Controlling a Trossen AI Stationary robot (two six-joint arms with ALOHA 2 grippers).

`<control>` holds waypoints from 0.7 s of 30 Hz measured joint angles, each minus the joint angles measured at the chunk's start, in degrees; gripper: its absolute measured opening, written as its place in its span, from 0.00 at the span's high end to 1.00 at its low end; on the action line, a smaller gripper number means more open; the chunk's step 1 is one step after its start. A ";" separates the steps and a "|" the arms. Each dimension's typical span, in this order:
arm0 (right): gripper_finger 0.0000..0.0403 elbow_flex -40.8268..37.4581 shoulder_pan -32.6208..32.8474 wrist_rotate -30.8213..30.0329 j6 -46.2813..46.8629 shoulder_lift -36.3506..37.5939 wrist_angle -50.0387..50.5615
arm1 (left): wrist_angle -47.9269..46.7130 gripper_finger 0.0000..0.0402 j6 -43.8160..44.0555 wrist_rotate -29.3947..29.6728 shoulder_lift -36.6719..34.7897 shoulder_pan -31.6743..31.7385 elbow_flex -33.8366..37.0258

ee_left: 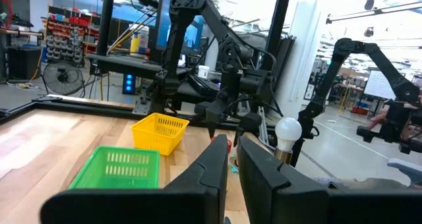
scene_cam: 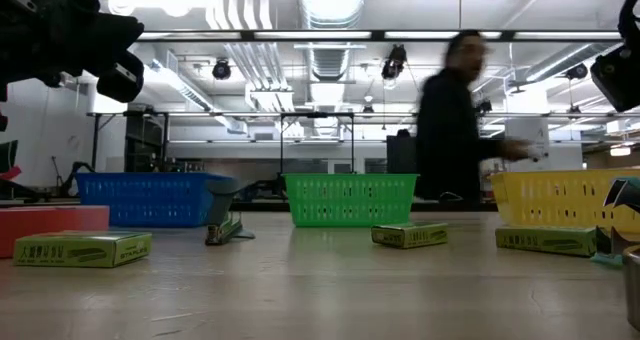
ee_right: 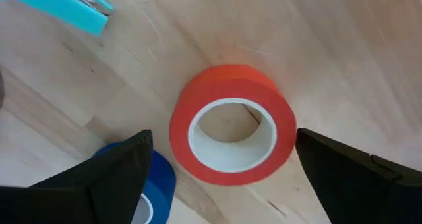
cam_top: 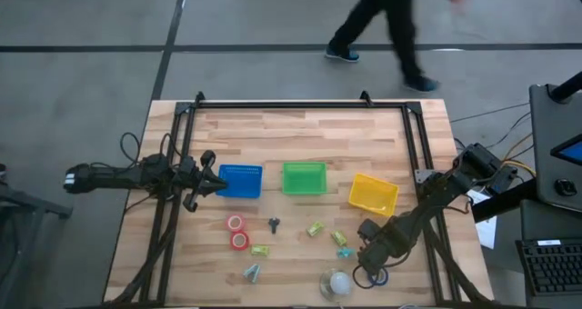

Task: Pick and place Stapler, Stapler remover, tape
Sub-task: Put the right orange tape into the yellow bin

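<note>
As far as I can judge, little of the sorting is done: seen from above, the blue basket (cam_top: 241,181), green basket (cam_top: 304,178) and yellow basket (cam_top: 373,194) look bare inside, while the goods lie loose on the table (cam_top: 300,127). Two red tape rolls (cam_top: 237,232) sit in front of the blue basket, a small dark item (cam_top: 274,224) that may be the staple remover lies near them, and yellow-green staple boxes (cam_top: 316,229) and teal staplers (cam_top: 251,273) are scattered toward the near edge, beside a white light bulb (cam_top: 338,283). My right gripper (cam_top: 375,257) is low over the near right of the table, jaws spread as wide as they go and holding nothing; my wrist camera shows a red tape roll (ee_right: 232,123) between them, lying flat on its side face with its hole pointing straight up, so being round it has no long axis to line up with. A dark blue roll (ee_right: 146,188) lies just beside it, near one finger. My left gripper (cam_top: 215,182) hangs by the blue basket, jaws nearly together and empty, waiting
</note>
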State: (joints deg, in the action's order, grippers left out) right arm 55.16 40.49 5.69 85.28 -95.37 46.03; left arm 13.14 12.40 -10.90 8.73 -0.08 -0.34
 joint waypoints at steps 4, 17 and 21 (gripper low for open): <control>0.09 -0.13 0.07 -1.66 0.02 0.03 -0.47 | -0.01 0.90 0.02 0.00 0.00 -0.02 0.00; 0.22 -1.58 0.11 -2.88 -0.28 -0.07 -2.84 | -0.01 0.90 0.00 0.00 0.00 0.00 0.00; 0.30 -1.58 0.13 -2.88 -0.40 -0.07 -2.98 | -0.01 0.90 0.02 0.00 0.00 0.00 0.00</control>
State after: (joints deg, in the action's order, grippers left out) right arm 53.58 40.62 2.81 84.88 -95.44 43.05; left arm 13.13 12.42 -10.90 8.73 -0.08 -0.34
